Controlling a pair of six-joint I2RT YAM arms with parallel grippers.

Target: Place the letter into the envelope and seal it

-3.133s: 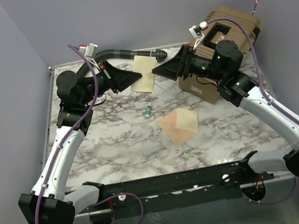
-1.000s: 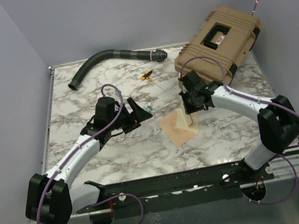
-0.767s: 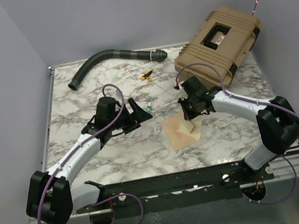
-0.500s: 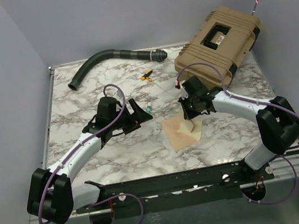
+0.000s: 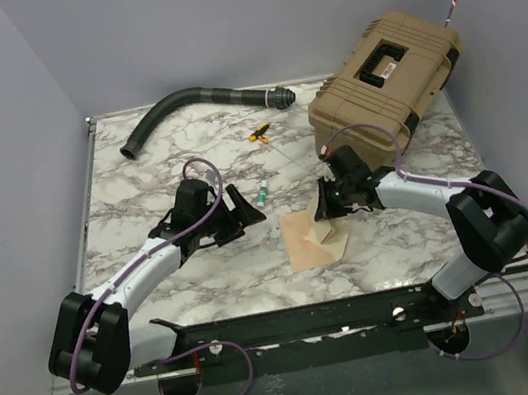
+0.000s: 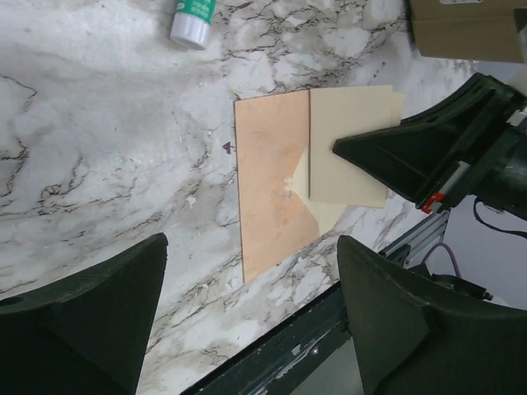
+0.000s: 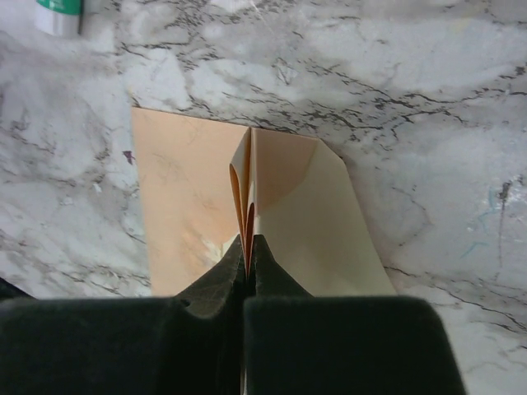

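A robot test cell in a lab is indicated. A marble-patterned tabletop (image 5: 139,178) is closed in by plain lavender walls (image 5: 244,18). A left arm (image 5: 144,268) and a right arm (image 5: 421,194), hung with purple cables, are bolted to a black rail (image 5: 295,319) at the near edge. Unrelated props, a hose (image 5: 177,100) and a tan case (image 5: 407,82), are laid at the back.

Both arms reach low and inward from the near edge, the left gripper (image 5: 246,209) with fingers (image 6: 90,317) spread wide, the right gripper (image 5: 320,211) angled down, fingers (image 7: 210,288) pressed together.
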